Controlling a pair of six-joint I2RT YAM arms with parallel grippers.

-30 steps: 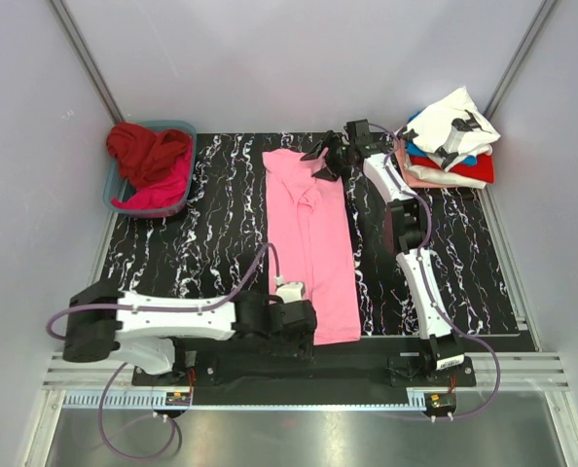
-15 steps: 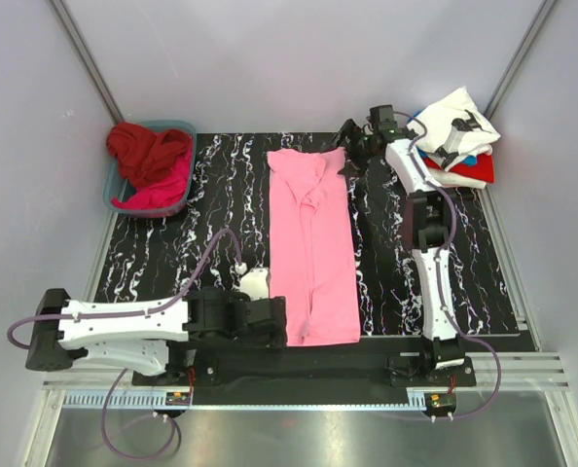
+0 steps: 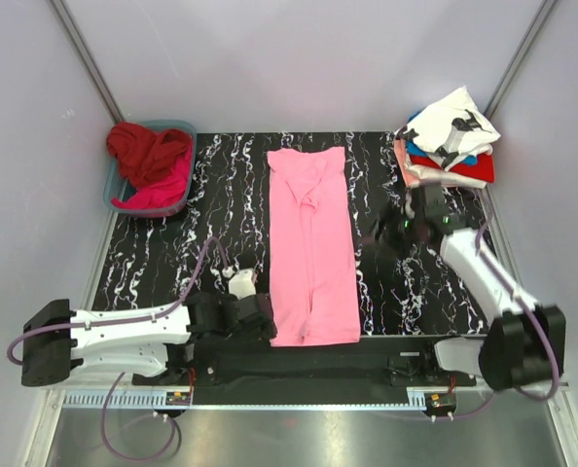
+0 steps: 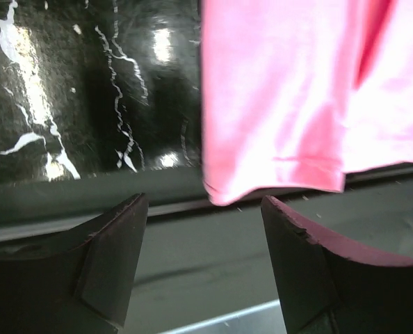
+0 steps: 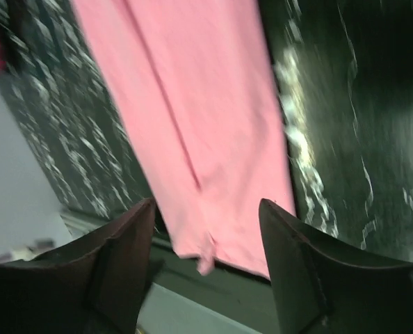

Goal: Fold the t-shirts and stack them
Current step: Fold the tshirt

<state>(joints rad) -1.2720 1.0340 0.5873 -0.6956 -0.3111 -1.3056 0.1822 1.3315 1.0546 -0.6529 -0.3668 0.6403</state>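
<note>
Pink, soft cloth makes up the short-sleeved t-shirt (image 3: 311, 243) lying flat in the middle of the black, white-veined table (image 3: 201, 243). Its sides are folded in, so it forms a long narrow strip from the far side to the near edge, where its hem ends. It looks light and limp and would probably sag and lose its folds if lifted by a single point. The likely hold is on the two near hem corners, pinching all layers together, to carry that end toward the collar. The left pincer (image 4: 203, 205) hovers just beside the near left corner, fingers spread with nothing between them. The right pincer (image 5: 206, 203) hangs to the shirt's right above bare table, likewise spread and empty. At the far right sits a stack of folded t-shirts (image 3: 450, 146), a white black-printed one on top. At the far left a teal plastic basket (image 3: 114, 195) holds a crumpled dark red shirt (image 3: 148, 151) and a magenta shirt (image 3: 162, 192).
</note>
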